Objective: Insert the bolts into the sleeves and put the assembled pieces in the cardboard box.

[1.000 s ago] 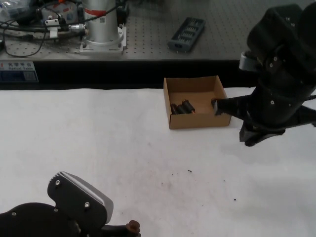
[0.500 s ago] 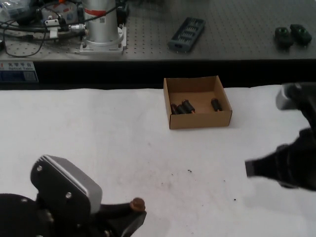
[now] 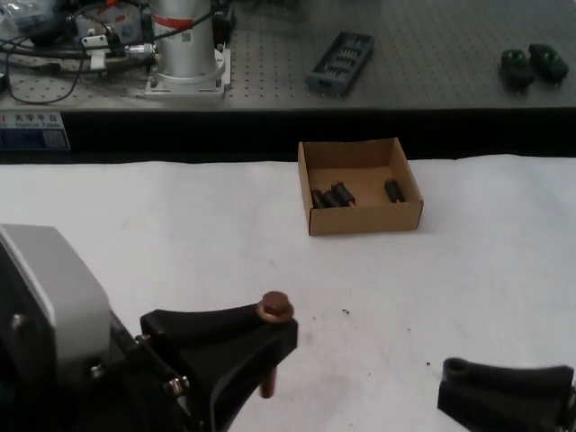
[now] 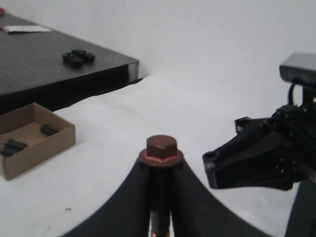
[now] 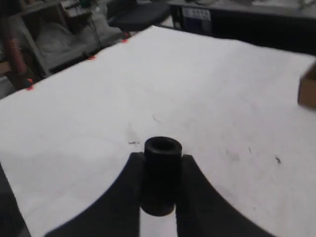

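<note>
Left gripper [image 4: 160, 167] clamped on copper bolt [image 4: 161, 147], upright, well apart from cardboard box [image 3: 364, 221], nearer the arms | right gripper [image 5: 161, 162] clamped on black sleeve [image 5: 161, 187], likewise | dark pieces [image 3: 331, 196] inside box

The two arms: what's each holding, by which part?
Left jaws clamp the bolt by its shank, under the head; right jaws clamp the sleeve by its sides.

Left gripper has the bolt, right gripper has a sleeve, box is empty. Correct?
Not quite. The box isn't empty: the high view shows several dark pieces in it. Left gripper has the bolt, right gripper has a sleeve.
</note>
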You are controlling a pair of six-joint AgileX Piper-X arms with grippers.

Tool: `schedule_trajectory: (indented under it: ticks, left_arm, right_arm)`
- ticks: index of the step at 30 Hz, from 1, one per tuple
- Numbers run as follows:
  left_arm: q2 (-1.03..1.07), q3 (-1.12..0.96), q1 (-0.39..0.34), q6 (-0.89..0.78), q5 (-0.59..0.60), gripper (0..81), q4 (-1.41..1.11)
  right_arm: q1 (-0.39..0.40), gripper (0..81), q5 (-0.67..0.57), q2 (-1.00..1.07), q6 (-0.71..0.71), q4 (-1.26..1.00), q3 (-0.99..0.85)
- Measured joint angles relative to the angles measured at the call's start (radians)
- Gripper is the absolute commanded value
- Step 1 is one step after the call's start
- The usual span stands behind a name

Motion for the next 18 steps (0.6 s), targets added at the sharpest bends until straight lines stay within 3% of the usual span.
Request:
schedule_trajectory:
  ticks: [2,5,11,18]
  left_arm:
    - [0.0,0.0,0.0,0.0,0.047,0.6,-0.036]
    - [-0.001,0.0,0.0,-0.016,0.072,0.6,-0.077]
    - [0.001,0.002,0.0,-0.03,0.24,0.6,-0.172]
    - [0.063,0.024,0.0,-0.037,0.294,0.6,-0.331]
  right_arm:
    - [0.021,5.2,-0.019,-0.039,-0.047,-0.123,0.072]
    - [0.033,5.2,-0.067,-0.043,-0.07,-0.163,0.09]
    - [0.061,5.2,-0.19,-0.043,-0.115,-0.279,0.092]
    - [0.079,5.2,-0.224,-0.043,-0.162,-0.3,0.092]
